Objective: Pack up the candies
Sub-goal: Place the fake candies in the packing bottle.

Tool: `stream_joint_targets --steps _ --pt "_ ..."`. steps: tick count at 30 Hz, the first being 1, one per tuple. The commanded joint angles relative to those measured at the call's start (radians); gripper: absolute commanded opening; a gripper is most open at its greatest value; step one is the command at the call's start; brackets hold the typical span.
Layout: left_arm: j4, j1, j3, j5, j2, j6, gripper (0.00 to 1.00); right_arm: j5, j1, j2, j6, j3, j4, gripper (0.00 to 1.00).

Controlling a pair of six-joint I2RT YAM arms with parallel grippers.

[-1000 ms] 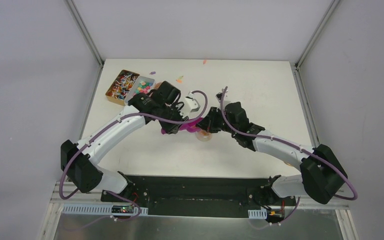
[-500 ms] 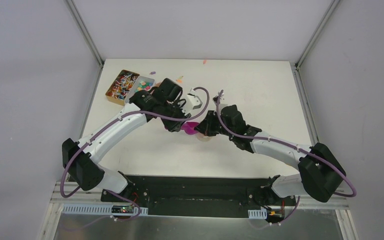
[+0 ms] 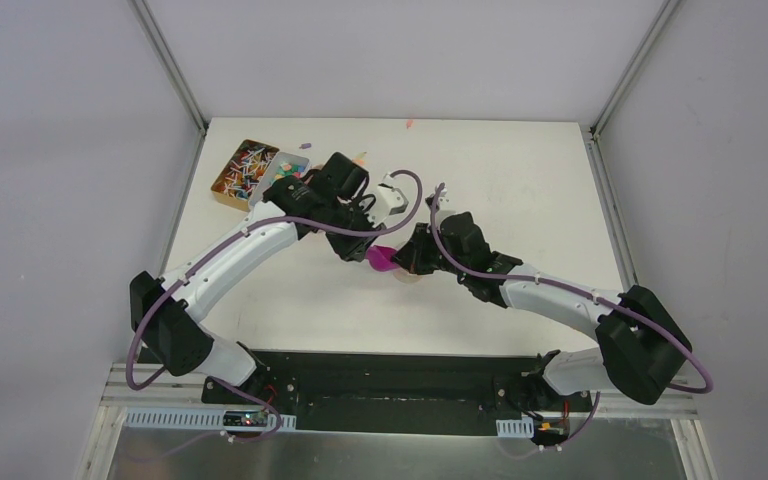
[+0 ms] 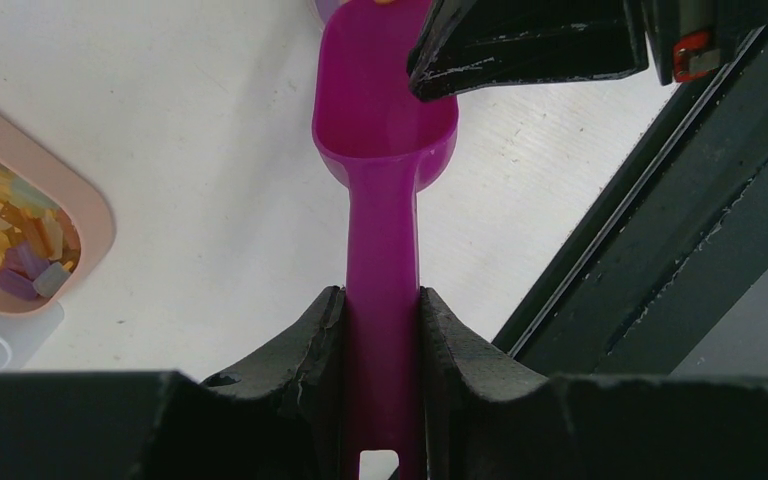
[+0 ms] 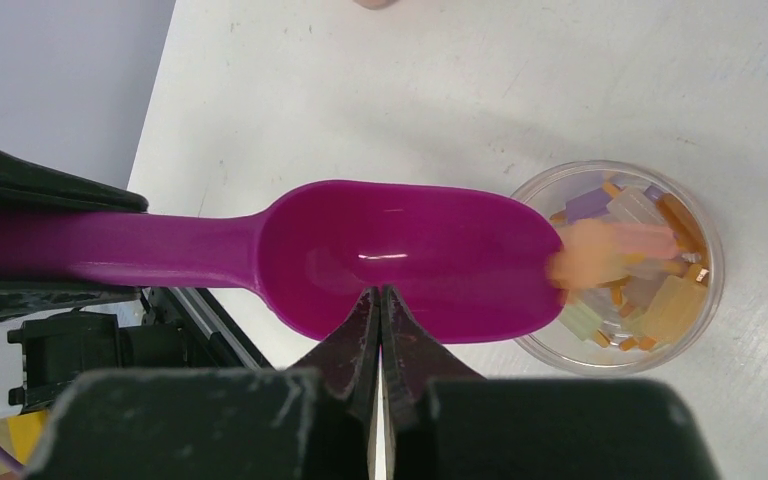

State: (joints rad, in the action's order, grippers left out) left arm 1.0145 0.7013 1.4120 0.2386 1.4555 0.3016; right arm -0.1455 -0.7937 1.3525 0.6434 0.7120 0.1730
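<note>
Barely moving in the overhead view over the past second, the left arm has kept its scoop at the jar. Left gripper [image 4: 380, 305] fingers are clamped on the handle of the magenta scoop [image 4: 385, 110], which runs straight out from them, bowl forward. In the right wrist view the right gripper [image 5: 378, 300] shows its fingertips pressed together at lower centre with nothing seen between them, just in front of the scoop's bowl. That bowl looks emptied, its lip over the rim of the clear, lidless jar [image 5: 712, 300] at the right of the frame. One blurred orange piece [image 5: 600, 250] sits at the lip, apparently dropping in. The candies [image 5: 650, 290] already in the jar, amber, purple and pale, cover its floor; how deep they lie cannot be told. At the left edge of the left wrist view a pink tray [image 4: 95, 215] holds many more candies, and in the overhead view a brown box [image 3: 235, 170] beside it at upper left is also full. A stray piece [image 3: 409, 124] lies on the table [image 3: 520, 170] near its far edge. Judged from this, one scoopful is delivered, with more scoops and the closing of the jar left to do.
</note>
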Motion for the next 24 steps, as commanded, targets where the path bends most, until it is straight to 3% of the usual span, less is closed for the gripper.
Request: stream_joint_targets --steps 1,17,24 --pt "-0.056 0.007 0.073 0.014 0.001 0.003 0.0 0.012 -0.012 -0.015 -0.027 -0.003 0.0 0.0" --pt "0.027 0.007 0.147 -0.03 0.023 0.014 0.0 0.064 -0.012 -0.087 -0.075 0.08 -0.095 0.01" --pt "0.038 0.007 0.154 -0.067 -0.027 0.01 0.0 0.123 -0.009 -0.19 -0.112 0.107 -0.166 0.14"
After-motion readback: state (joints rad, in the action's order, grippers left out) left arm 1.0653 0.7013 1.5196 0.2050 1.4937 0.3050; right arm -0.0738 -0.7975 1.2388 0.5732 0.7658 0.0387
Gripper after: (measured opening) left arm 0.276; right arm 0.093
